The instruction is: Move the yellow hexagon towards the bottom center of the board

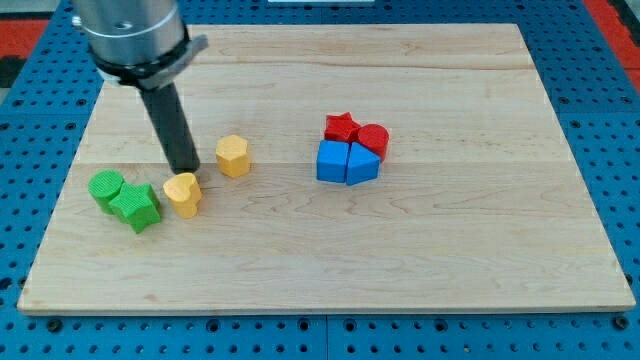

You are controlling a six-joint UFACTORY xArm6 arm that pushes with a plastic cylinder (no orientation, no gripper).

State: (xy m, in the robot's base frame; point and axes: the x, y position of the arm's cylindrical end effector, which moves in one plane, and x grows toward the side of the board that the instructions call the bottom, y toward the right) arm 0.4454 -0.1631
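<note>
Board: pale wooden board (420,270) lying on a blue pegboard table (610,120); all blocks rest on its bare top, none inside any container.
Green pair: green star-shaped block (136,207) nearest the view's bottom, touching a green rounded block (105,188) on its upper left, both near the board's left edge.
Heart: yellow heart-shaped block (183,193) just to the right of the green star, close to it but apart as far as can be made out.
My tip: dark rod's lower end (186,169) resting on the board just above the yellow heart, close to or touching its top edge; contact cannot be confirmed.
Task block: yellow hexagon block (233,156) in the board's left-centre, just to the right of my tip and apart from it, up and right of the yellow heart.
Blue pair: blue cube (331,161) and blue wedge-like block (362,163) side by side and touching, near the board's centre, well apart from the yellow hexagon.
Red pair: red star block (341,127) and red cylinder (373,139) directly behind the blue pair, touching them.
Tool end: plain rod under a grey cylindrical mount (133,35); it has no jaws to open or close.
</note>
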